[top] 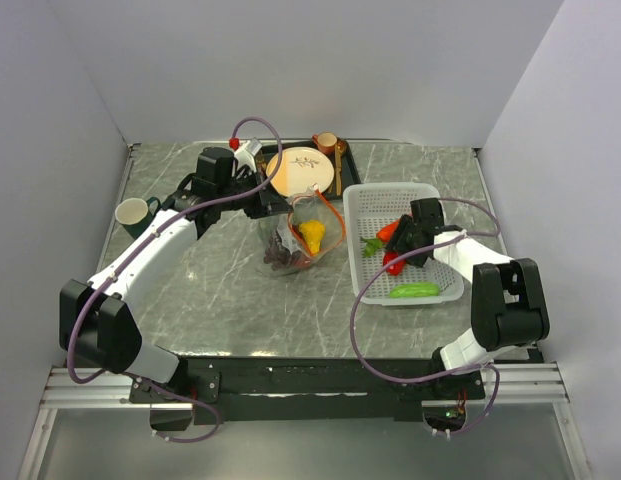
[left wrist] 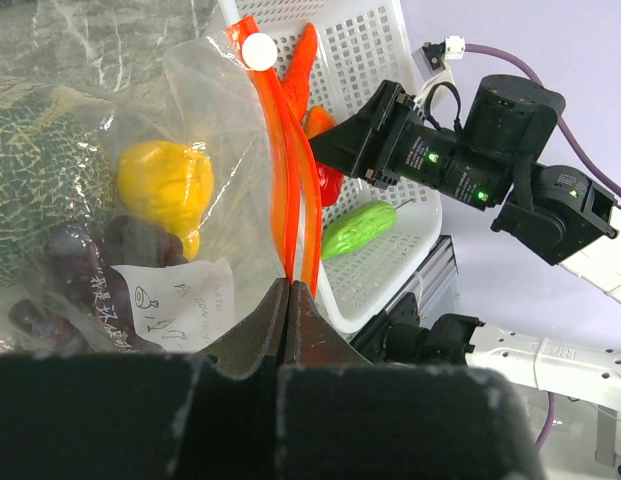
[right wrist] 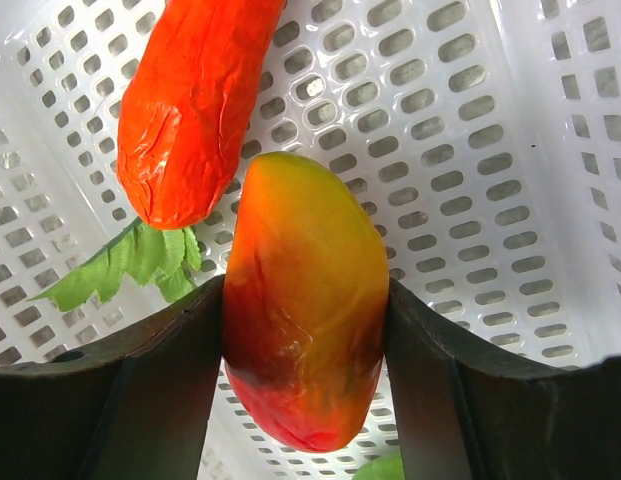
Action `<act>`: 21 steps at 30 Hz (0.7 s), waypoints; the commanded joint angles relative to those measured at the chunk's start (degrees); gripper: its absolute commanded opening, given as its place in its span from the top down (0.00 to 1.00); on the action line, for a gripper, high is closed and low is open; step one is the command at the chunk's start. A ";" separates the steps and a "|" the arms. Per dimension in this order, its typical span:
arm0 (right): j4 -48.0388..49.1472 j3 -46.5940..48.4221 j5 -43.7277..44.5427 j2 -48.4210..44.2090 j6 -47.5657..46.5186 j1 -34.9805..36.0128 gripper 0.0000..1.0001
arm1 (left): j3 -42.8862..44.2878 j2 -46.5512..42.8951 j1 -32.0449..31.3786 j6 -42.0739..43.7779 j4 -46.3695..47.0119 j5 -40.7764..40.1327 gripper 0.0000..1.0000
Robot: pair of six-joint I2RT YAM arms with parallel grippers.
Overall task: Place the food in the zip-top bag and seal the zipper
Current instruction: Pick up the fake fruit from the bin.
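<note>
Three in basket (top: 390, 188): carrot (right wrist: 190, 100), cucumber (top: 414, 290), red piece (right wrist: 305, 300) gripped by right fingers (right wrist: 160, 400); left fingers (left wrist: 252, 345) pinch zipper (left wrist: 282, 150); grapes (left wrist: 130, 238) indistinct.

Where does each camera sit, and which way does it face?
Top external: above and behind the arm bases, facing down at the table; the left arm and right arm show.
Left wrist: on the left arm, facing past its shut left gripper, which pinches the zipper, towards the basket and right arm.
Right wrist: on the right arm, facing down into the basket; the right gripper hugs a red-and-yellow fruit.
Shared: top and left wrist both show the zip-top bag and cucumber.
</note>
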 commanded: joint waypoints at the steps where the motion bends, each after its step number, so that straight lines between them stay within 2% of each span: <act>1: 1.29 -0.72 -0.15 -2.59 -0.98 -0.46 0.55 | 0.68 -1.75 -0.16 0.74 1.28 -0.07 0.99; 4: 1.99 -1.60 -1.11 -5.23 -1.33 -0.46 0.57 | 0.68 -1.75 -0.16 0.83 1.36 -0.07 0.99; 9: 6.38 -6.34 -1.99 -14.71 -0.97 -0.37 0.59 | 0.68 -1.92 -0.16 1.10 0.92 -0.07 0.99; 21: 7.26 -4.94 -14.38 -24.83 -0.10 -0.37 0.59 | -0.46 -2.62 -0.24 0.48 1.89 0.55 0.99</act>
